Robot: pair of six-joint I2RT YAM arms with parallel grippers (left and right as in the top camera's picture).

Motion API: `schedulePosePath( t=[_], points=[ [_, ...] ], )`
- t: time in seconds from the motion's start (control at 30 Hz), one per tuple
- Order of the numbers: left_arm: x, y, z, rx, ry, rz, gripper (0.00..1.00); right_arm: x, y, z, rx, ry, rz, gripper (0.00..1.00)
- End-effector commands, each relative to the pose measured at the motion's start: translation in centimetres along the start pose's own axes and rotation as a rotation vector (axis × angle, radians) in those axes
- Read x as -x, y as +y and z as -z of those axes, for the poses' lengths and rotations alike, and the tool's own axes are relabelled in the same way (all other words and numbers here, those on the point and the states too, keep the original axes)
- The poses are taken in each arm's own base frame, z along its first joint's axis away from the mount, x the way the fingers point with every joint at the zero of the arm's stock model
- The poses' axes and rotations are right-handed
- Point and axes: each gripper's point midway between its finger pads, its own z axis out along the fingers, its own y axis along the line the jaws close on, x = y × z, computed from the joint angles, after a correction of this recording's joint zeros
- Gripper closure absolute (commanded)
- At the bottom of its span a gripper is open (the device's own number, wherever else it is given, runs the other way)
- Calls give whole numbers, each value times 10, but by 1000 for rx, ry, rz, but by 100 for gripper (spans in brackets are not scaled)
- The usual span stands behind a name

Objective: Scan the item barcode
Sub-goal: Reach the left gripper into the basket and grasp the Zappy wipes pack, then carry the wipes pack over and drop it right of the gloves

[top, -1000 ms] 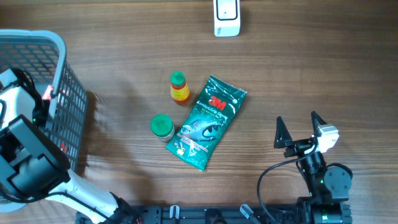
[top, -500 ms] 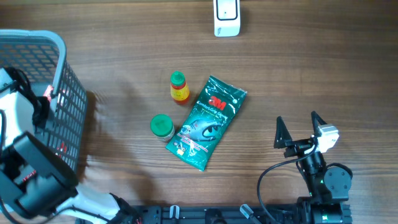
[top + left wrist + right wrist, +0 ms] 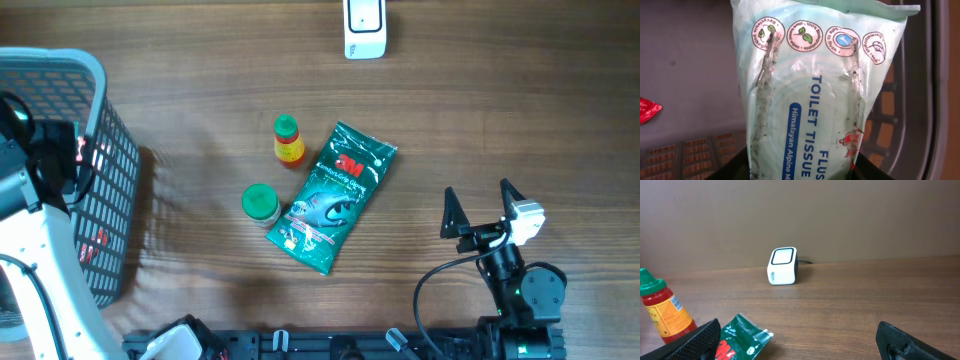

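Two arms work at a wooden surface; at far left a grey mesh basket stands, and the left arm is raised over it; the left wrist view shows the left tool clenched on a pale green pack of toilet tissue, one finger pressed along each side, above the basket floor; a red wrapper lies beside it.

Near the middle stand a red bottle and a green-lidded jar, with a green pouch just beside them; the white scanner sits at the far edge, well apart from the basket; at right the right tool is released, jaws wide, holding nothing.

Likely step: lifting the pack out; the pack is soft, so keep the squeeze firm and raise it straight up, clear of the rim and mesh, before crossing to the scanner; no barcode shows on the visible face, so the pack probably needs turning to bring it to the scanner window.

Compared with a second ago, the left arm has shifted, its dark wrist now further back over the basket; everything else lies unchanged.
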Motion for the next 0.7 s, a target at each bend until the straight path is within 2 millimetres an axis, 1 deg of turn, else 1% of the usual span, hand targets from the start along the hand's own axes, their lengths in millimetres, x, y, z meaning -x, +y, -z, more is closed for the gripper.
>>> schedulePosePath(
  t=[0.0,0.1,0.17,0.2,0.27,0.33,0.43,0.47,0.53,0.57,0.63,0.67],
  points=[
    [0,-4,5,-22,-3,-28,55,2,0,0,-2,-11,-11,0],
    [4,-11,14,-60,-26,-27,55,2,0,0,-2,-11,-11,0],
    [11,-21,31,-122,-63,-26,55,2,0,0,-2,-11,-11,0],
    [15,-28,46,-172,-93,-25,55,2,0,0,-2,-11,-11,0],
    [19,-34,71,-236,-131,-24,55,2,0,0,-2,-11,-11,0],
    [16,-43,105,-344,-144,-29,54,2,0,0,-2,-11,-11,0],
    [-21,-78,163,-633,2,-104,54,2,0,0,-2,-11,-11,0],
    [-43,-92,188,-752,83,-159,55,2,0,0,-2,-11,-11,0],
    [-76,-106,211,-865,193,-237,54,2,0,0,-2,-11,-11,0],
    [-95,-109,218,-894,253,-274,54,2,0,0,-2,-11,-11,0],
    [-145,-113,228,-932,414,-371,54,2,0,0,-2,-11,-11,0],
    [-163,-114,232,-941,468,-402,54,2,0,0,-2,-11,-11,0]
  ],
)
